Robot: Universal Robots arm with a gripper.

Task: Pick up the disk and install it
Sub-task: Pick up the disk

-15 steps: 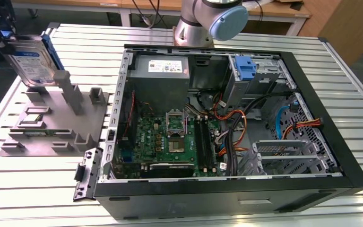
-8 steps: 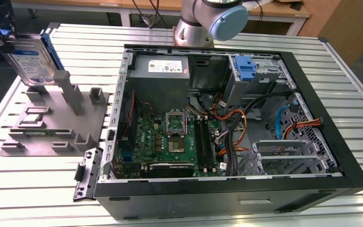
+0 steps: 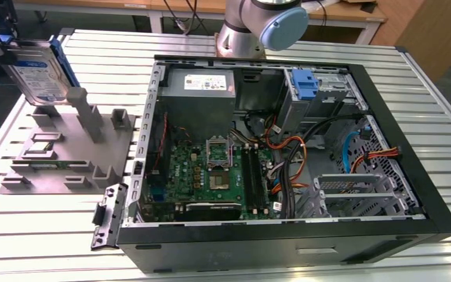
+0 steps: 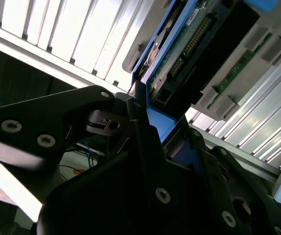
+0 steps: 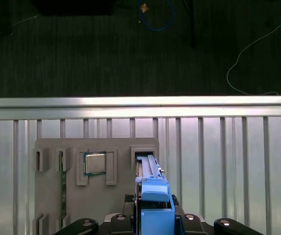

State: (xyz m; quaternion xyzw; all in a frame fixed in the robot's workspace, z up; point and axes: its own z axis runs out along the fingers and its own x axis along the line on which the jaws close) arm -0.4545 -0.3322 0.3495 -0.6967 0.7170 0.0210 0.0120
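One stiff, probably weighty hard drive [image 3: 37, 70] hangs at the exterior view's upper left, your gripper [image 3: 0, 50] clenched on its blue carrier [image 3: 64, 61] edge.

Silver-grey, blue-framed disk [image 3: 33, 73]

robotics lab, bench setup
ribbed aluminium bench [image 3: 45, 235] carries an opened computer case [image 3: 288, 239], a grey parts fixture [image 3: 115, 147] and the robot arm's base [image 3: 237, 38]; wooden desks [image 3: 171, 6] stand behind, loose cables [image 5: 157, 19] lie on dark carpet [image 5: 81, 49].
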